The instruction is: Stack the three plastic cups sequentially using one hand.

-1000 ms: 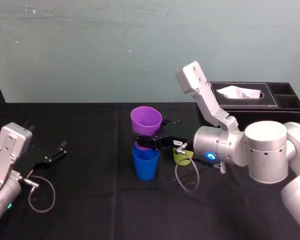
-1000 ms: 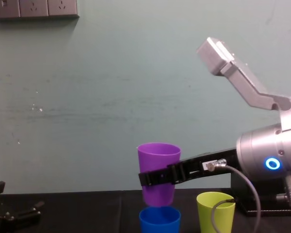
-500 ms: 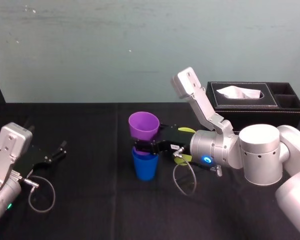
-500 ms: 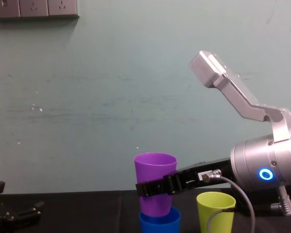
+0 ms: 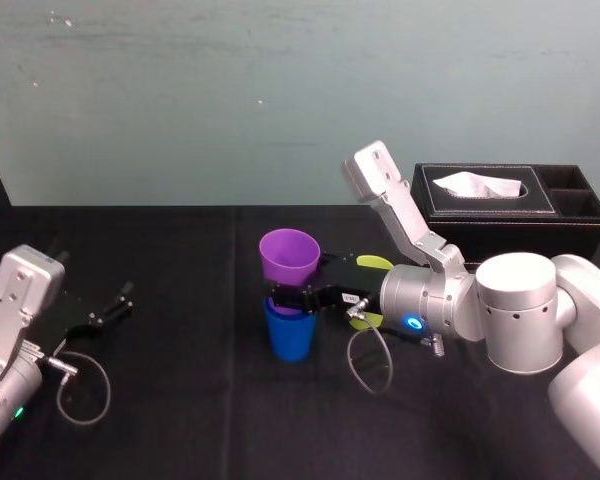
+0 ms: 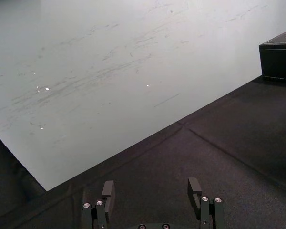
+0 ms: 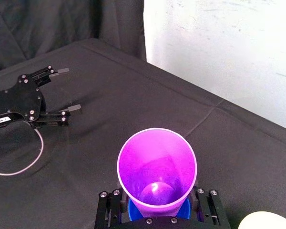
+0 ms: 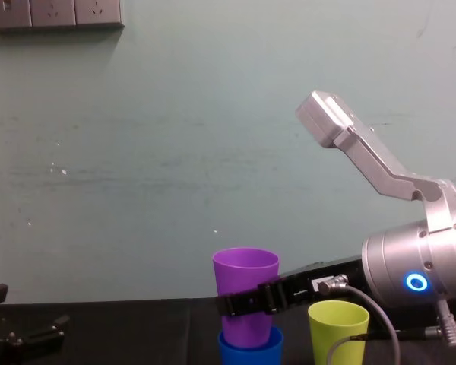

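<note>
**Q:** Status of the left side?
**A:** The left gripper (image 5: pixel 105 310) is held still above the black table (image 5: pixel 180 400) at the far left. Its fingers are spread apart and hold nothing.

**Q:** What has changed at the centre?
**A:** The purple cup (image 5: pixel 289 256) has come down. One second ago it hung at the blue cup's rim. Now its base sits inside the blue cup's mouth, with most of its body above the rim. In the right wrist view the blue rim shows as a ring around the purple base, so the two cups are aligned.

**Q:** What does that mean for the task?
**A:** Judgement: the first stacking step is in its insertion phase. The purple cup is not yet released and appears not fully seated.

**Q:** Jaw state and pose of the working arm?
**A:** The right gripper (image 5: pixel 285 298) is clamped on the purple cup's lower half, one finger on each side. The arm reaches in from the right with its long black fingers roughly level. The silver wrist, blue ring lit, sits lower than it did a second ago.

**Q:** What remains?
**A:** The yellow-green cup (image 8: pixel 338 331) stands upright on the table just right of the blue cup, beside the gripper body, ungripped. The tissue box (image 5: pixel 500 205) sits farther right at the back. Judgement: release comes next, then the yellow-green cup
</note>
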`<state>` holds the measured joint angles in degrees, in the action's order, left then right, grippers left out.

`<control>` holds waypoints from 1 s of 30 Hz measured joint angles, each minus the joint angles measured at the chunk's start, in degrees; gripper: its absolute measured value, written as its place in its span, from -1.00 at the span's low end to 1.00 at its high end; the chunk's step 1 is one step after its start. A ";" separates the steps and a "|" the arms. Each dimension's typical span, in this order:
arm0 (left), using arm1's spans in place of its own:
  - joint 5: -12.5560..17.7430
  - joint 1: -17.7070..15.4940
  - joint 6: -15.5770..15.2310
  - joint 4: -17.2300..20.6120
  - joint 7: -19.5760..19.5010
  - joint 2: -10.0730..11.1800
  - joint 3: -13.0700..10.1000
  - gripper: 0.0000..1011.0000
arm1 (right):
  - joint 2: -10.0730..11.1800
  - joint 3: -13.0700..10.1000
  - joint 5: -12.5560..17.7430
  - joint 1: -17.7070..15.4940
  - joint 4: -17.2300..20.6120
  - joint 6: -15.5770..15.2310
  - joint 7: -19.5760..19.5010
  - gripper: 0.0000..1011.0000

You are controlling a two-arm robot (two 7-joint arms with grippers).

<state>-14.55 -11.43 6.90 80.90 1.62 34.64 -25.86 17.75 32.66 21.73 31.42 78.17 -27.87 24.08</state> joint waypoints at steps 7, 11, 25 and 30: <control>0.00 0.00 0.00 0.00 0.00 0.00 0.00 0.98 | -0.31 0.16 -0.33 0.07 -0.88 0.59 0.07 0.41; 0.00 0.00 0.00 0.00 0.00 0.00 0.00 0.98 | -0.50 0.20 -0.50 0.05 -1.27 0.92 0.09 0.42; 0.00 0.00 0.00 0.00 0.00 0.00 0.00 0.98 | -0.77 -0.03 -1.22 -0.58 -1.91 1.58 -0.46 0.41; 0.00 0.00 0.00 0.00 0.00 0.00 0.00 0.98 | -0.75 -0.03 -1.19 -0.58 -1.87 1.56 -0.49 0.41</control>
<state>-14.55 -11.43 6.91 80.90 1.62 34.65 -25.86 17.00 32.62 20.55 30.84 76.31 -26.31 23.59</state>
